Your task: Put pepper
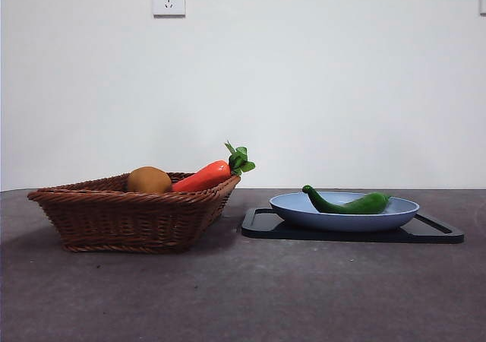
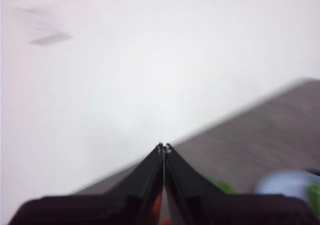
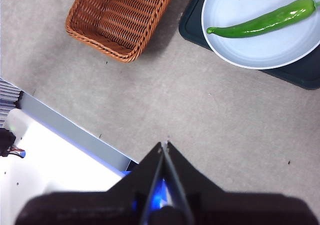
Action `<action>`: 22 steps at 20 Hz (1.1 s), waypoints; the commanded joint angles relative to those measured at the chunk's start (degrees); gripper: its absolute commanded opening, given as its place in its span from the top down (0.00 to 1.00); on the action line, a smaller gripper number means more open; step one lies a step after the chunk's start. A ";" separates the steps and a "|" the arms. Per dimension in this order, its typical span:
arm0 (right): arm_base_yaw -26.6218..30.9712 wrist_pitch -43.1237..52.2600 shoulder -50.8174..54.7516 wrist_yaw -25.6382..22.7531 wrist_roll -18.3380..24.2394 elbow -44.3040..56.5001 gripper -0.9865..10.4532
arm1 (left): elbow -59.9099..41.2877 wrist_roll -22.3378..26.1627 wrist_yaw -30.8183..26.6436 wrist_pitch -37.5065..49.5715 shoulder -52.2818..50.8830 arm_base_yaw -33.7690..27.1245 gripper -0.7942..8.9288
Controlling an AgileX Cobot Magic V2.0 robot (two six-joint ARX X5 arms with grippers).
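The pepper (image 1: 351,204) lies on its side in the pale blue plate (image 1: 288,205), its pointed tip curling up toward the basket (image 1: 114,216) side and its thick end toward the far rim; in the right wrist view the pepper (image 3: 262,21) runs across the middle of the plate (image 3: 235,50), its tip reaching the rim. The plate sits on a dark tray (image 1: 258,224), just beside the wicker basket, which holds a carrot (image 1: 203,177) and a round yellow-brown fruit (image 1: 149,180). Neither arm is near the plate: the right gripper (image 3: 164,145) hangs high over bare table, well apart from the plate, with its jaws pressed together on nothing, and the left gripper (image 2: 164,147) points off toward the wall, likewise closed and empty. Whether the pepper is meant to rest in the plate or go into the basket cannot be told from the task's words. If it belongs in the plate, the job looks finished though the left arm is still moving. If it belongs in the basket, nothing is begun: a gripper would have to spread its jaws, descend over the plate and close across the pepper's slim middle.
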State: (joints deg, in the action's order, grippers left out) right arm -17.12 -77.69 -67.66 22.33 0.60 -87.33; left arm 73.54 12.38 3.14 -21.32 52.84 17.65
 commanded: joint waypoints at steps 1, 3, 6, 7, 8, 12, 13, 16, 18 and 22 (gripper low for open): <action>-0.13 -0.37 -0.52 -0.02 -0.50 -1.11 0.90 | -2.78 -0.17 -0.11 2.14 -4.96 -6.71 0.91; -0.13 -0.37 -0.52 -0.07 -0.50 -1.11 0.90 | -9.68 -0.17 -0.26 8.28 -11.08 -11.85 0.91; -0.13 -0.37 -0.52 0.00 -0.52 -1.11 0.90 | -23.04 -0.37 -5.29 18.27 -20.17 -16.48 0.91; -0.13 -0.39 -0.52 0.00 -0.50 -1.11 0.90 | -27.39 -0.72 -6.01 20.48 -22.95 -17.25 0.91; -0.13 -0.37 -0.52 0.00 -0.50 -1.11 0.90 | -31.30 -1.07 -5.92 21.27 -25.62 -17.77 0.91; -0.13 -0.37 -0.52 -0.02 -0.50 -1.11 0.90 | -45.51 -4.37 -5.90 21.99 -34.49 -18.51 0.91; -0.13 -0.39 -0.52 -0.02 -0.50 -1.11 0.90 | -48.92 -5.73 -5.86 22.12 -36.63 -18.51 0.91; -0.13 -0.37 -0.52 -0.02 -0.50 -1.11 0.90 | -57.22 -8.44 -5.88 22.12 -42.21 -18.51 0.91; -0.13 -0.37 -0.52 -0.02 -0.50 -1.11 0.90 | -61.94 -9.66 -5.88 22.14 -45.31 -18.53 0.91; -0.13 -0.37 -0.52 -0.02 -0.50 -1.11 0.90 | -68.41 -11.56 -5.95 22.01 -49.77 -18.53 0.91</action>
State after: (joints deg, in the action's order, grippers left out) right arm -17.12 -77.69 -67.64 22.33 0.60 -87.33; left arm 4.99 1.83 -2.63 0.08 3.38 -0.64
